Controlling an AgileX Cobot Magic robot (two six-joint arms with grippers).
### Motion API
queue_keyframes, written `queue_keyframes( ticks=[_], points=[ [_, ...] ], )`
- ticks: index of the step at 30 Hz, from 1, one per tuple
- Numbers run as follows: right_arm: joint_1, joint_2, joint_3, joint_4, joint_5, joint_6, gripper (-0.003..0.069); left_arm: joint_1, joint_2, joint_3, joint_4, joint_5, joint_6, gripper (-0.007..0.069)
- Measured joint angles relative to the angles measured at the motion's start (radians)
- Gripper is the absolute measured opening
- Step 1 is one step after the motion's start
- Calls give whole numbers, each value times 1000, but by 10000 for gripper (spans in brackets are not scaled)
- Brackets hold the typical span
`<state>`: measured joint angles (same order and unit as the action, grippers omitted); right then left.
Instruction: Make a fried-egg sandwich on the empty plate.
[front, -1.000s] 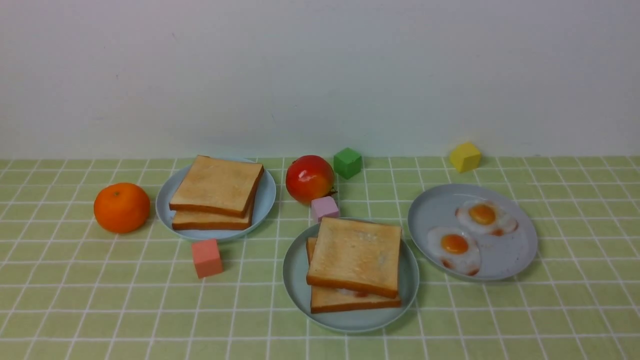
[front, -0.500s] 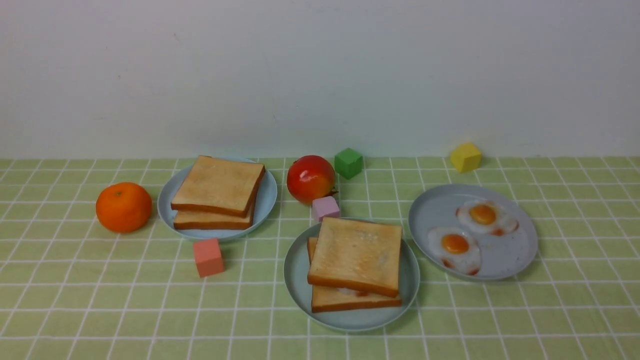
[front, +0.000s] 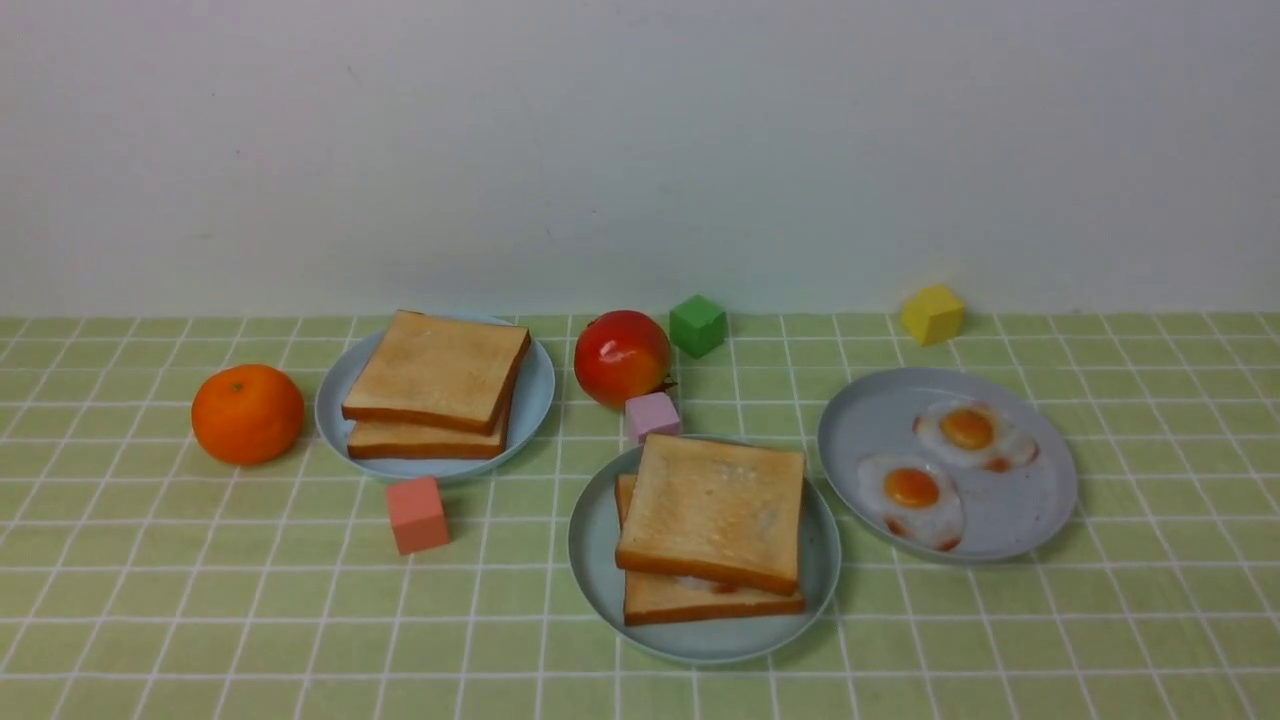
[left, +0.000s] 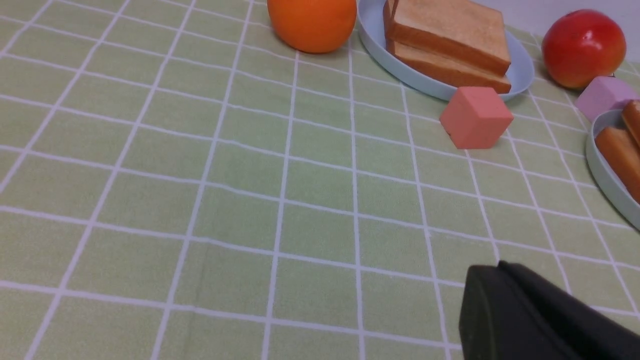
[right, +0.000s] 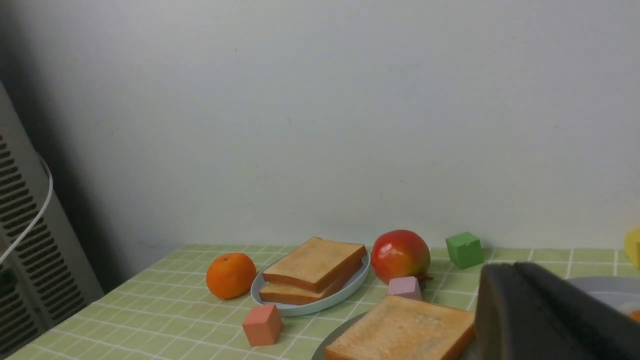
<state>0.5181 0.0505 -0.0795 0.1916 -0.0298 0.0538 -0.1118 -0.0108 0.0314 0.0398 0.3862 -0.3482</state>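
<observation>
Front view: sandwich (front: 712, 530) assembled on plate (front: 592, 545); task looks done. Hands' state: cannot tell. Next: stay clear.

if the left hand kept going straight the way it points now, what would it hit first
Probably the salmon cube: in the left wrist view it lies first along the line ahead of the left hand, with bare tablecloth between. Behind it sits the pale blue plate of toast. Depth is unclear.

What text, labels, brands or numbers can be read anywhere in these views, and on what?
None. No readable text shows in any view: the toast, plates, eggs, cubes, orange, red fruit and checked cloth are all unmarked.
</observation>
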Motion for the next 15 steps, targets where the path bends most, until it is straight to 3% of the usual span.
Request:
queue_keyframes(
  ticks=[10,15],
  points=[
    [0,0,0,-7,1,0,43,0,0,0,0,1,0,6],
    [-76,0,0,-121,18,-3,49,0,0,0,0,1,0,6]
  ],
)
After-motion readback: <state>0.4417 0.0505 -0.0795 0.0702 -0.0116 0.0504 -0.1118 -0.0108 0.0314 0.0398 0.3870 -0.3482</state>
